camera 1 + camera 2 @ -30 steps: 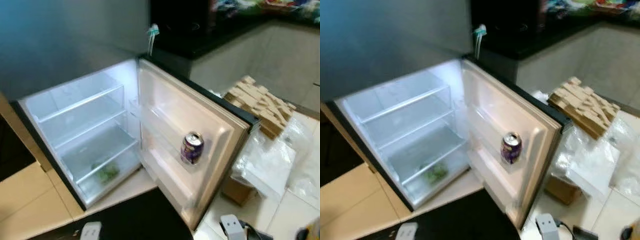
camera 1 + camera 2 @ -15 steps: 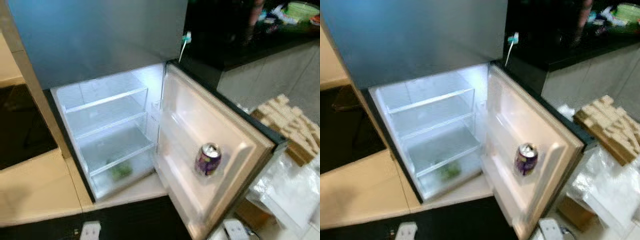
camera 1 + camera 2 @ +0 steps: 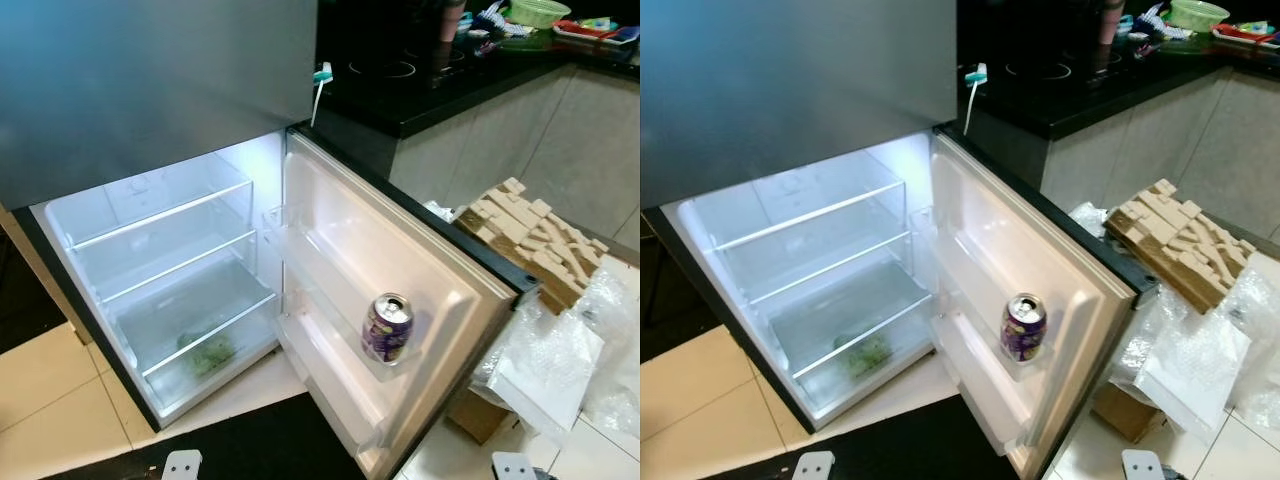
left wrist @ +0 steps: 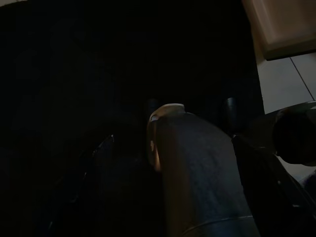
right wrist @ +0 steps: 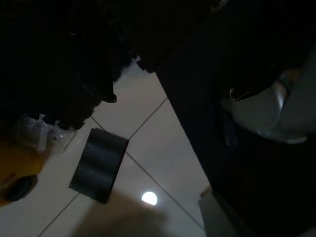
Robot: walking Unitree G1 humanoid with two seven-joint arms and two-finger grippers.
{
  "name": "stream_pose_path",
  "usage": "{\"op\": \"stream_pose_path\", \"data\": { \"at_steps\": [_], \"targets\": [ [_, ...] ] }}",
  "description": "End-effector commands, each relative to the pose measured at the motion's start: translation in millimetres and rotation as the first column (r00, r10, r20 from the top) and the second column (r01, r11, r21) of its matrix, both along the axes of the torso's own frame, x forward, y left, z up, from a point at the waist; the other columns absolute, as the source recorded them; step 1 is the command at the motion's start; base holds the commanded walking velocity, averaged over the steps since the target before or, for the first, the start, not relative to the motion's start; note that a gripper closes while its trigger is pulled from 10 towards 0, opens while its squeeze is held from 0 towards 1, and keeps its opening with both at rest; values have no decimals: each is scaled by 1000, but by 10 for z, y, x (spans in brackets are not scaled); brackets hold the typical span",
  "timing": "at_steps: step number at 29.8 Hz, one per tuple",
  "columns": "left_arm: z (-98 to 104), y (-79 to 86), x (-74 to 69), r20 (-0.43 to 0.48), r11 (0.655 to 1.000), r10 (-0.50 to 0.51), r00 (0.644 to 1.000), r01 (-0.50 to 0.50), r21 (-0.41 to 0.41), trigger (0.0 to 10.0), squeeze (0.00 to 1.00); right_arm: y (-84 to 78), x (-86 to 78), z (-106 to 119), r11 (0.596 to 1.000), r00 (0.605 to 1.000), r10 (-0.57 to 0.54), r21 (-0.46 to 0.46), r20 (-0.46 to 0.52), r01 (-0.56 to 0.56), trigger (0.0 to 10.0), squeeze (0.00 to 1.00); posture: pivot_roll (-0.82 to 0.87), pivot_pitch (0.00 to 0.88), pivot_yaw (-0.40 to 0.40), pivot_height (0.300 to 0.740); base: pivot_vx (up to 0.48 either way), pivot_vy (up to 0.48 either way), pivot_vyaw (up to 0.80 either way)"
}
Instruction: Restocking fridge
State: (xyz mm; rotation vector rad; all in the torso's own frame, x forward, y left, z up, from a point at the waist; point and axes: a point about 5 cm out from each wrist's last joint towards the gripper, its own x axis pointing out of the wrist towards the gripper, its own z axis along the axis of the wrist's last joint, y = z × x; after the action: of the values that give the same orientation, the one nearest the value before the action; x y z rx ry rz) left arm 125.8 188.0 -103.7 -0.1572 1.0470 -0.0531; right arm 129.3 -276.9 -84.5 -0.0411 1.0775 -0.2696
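The fridge's lower compartment [image 3: 170, 270] stands open and lit, with two clear shelves and a bottom bin [image 3: 200, 345] holding a little green produce [image 3: 210, 352]. Its door [image 3: 400, 270] is swung wide to the right. A purple drink can [image 3: 386, 328] stands upright in the door's middle rack [image 3: 335, 315]. Both arms are moving, a grey piece of the left arm [image 3: 182, 465] and of the right arm [image 3: 510, 467] showing at the bottom edge. The wrist views are dark, with floor tiles [image 5: 148, 163] and a black flat object [image 5: 98, 165] on them.
A black counter [image 3: 440, 80] with dishes runs behind the door. To the right on the floor lie a stack of wooden blocks [image 3: 530, 225], bubble-wrap bags [image 3: 550, 360] and a small cardboard box [image 3: 478, 412]. A black mat [image 3: 260, 450] lies before the fridge on beige tiles [image 3: 50, 390].
The whole picture has swung sideways and back as the camera moved. The fridge, its open door and the can stand as before.
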Motion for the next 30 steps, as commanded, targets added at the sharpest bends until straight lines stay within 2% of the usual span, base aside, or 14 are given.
{"op": "stream_pose_path", "data": {
  "at_steps": [1, 2, 3, 5, 6, 7, 9, 10, 14, 17, 23, 27, 30],
  "targets": [
    [-21, -8, -58, -23, 1000, -1, 1000, 1, -3, 10000, 0, -124, 26, 56, 997, 998, -61, -34, 30, 62, 10000, 0, -75, 0, -16, 740, 0, 0, 0],
    [-22, -9, -62, -25, 1000, -2, 1000, 2, -3, 10000, 0, -268, 81, 139, 985, 984, -151, -66, 91, 157, 10000, 0, -75, 0, -16, 740, 0, 0, 0],
    [-23, -9, -64, -25, 1000, -1, 1000, 1, -4, 10000, 0, -347, 124, 194, 975, 972, -194, -82, 131, 205, 10000, 0, -75, 0, -16, 740, 0, 0, 0],
    [-23, -9, -65, -25, 1000, -1, 1000, 1, -4, 10000, 0, -392, 151, 228, 969, 964, -215, -90, 154, 231, 10000, 0, -75, 0, -16, 740, 0, 0, 0],
    [-25, -6, -71, -27, 1000, -1, 1000, 1, -4, 10000, 0, -498, 249, 329, 952, 938, -263, -99, 224, 291, 10000, 0, -74, 0, -16, 740, 0, 0, 0],
    [-25, -6, -71, -27, 1000, -1, 1000, 1, -4, 10000, 0, -498, 249, 329, 952, 938, -263, -99, 224, 291, 10000, 0, -74, 0, -16, 740, 0, 0, 0],
    [-25, -3, -74, -28, 1000, -2, 1000, 2, -2, 10000, 0, -565, 335, 410, 940, 913, -295, -85, 282, 330, 10000, 0, -74, 0, -16, 740, 0, 0, 0],
    [-25, 1, -76, -28, 1000, -2, 1000, 1, -1, 10000, 0, -591, 416, 468, 934, 886, -323, -41, 332, 356, 10000, 0, -73, 0, -17, 740, 0, 0, 0],
    [-25, 7, -78, -29, 1000, -1, 1000, 1, 0, 10000, 0, -586, 514, 522, 933, 859, -339, 23, 384, 358, 10000, 0, -73, 0, -16, 740, 0, 0, 0],
    [-25, 14, -80, -29, 1000, 0, 1000, 0, 0, 10000, 0, -473, 773, 633, 938, 798, -346, 210, 493, 278, 10000, 0, -73, 0, -18, 740, 0, 0, 0],
    [-26, 12, -85, -30, 1000, -1, 1000, 1, -1, 10000, 0, -383, 892, 687, 921, 753, -363, 335, 549, 200, 10000, 0, -74, 0, -17, 740, 0, 0, 0],
    [-27, 12, -87, -31, 1000, -2, 1000, 2, -2, 10000, 0, -307, 942, 699, 914, 752, -338, 388, 566, 119, 10000, 0, -74, 0, -18, 740, 0, 0, 0],
    [-27, 12, -88, -31, 1000, -1, 1000, 1, -3, 10000, 0, -154, 976, 676, 909, 787, -236, 417, 570, -29, 10000, 0, -74, 0, -18, 740, 0, 0, 0]
  ]
}}
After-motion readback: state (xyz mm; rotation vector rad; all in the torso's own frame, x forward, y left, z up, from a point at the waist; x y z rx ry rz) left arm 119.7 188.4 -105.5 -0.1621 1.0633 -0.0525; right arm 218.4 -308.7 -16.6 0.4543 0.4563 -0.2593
